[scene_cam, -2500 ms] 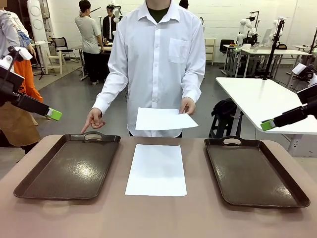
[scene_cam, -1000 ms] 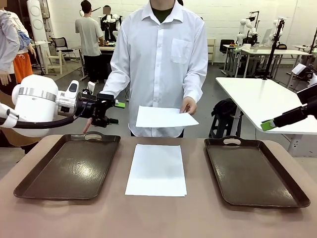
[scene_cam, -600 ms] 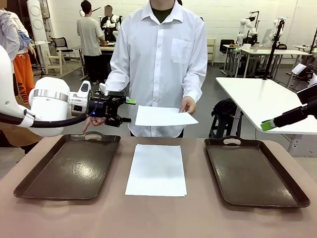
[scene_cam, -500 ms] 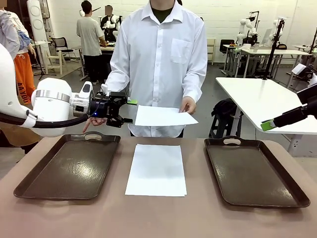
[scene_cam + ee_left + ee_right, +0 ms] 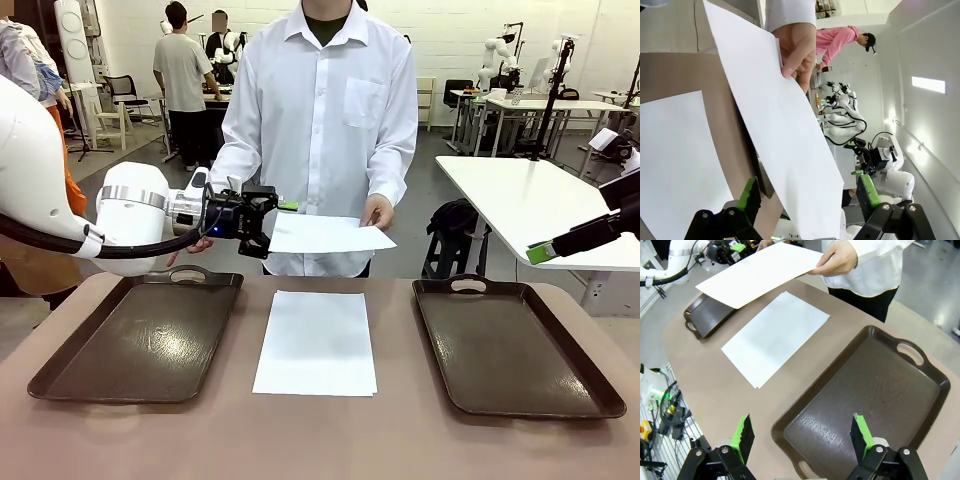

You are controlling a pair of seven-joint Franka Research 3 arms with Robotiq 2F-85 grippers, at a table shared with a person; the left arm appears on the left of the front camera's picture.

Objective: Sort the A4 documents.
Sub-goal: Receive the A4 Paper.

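Observation:
A person's hand (image 5: pixel 378 212) holds one A4 document (image 5: pixel 330 233) flat in the air above the table's far edge. My left gripper (image 5: pixel 274 226) is open at that sheet's left edge. In the left wrist view the held sheet (image 5: pixel 790 145) runs down between my green pads (image 5: pixel 749 192) without being clamped. A second A4 document (image 5: pixel 316 342) lies flat on the table between the two trays. My right gripper (image 5: pixel 541 252) hangs open at the far right, above the right tray (image 5: pixel 880 390), with nothing in it.
A dark brown handled tray (image 5: pixel 140 335) sits at the left and another (image 5: pixel 515 345) at the right, both bare. The person (image 5: pixel 325 110) stands at the far side, with the other hand behind my left arm. A white table (image 5: pixel 530 205) stands behind on the right.
My left arm has swung right from the left side up to the held sheet, so its open jaws now straddle the sheet's edge. The right arm and the sheet on the table have not moved.

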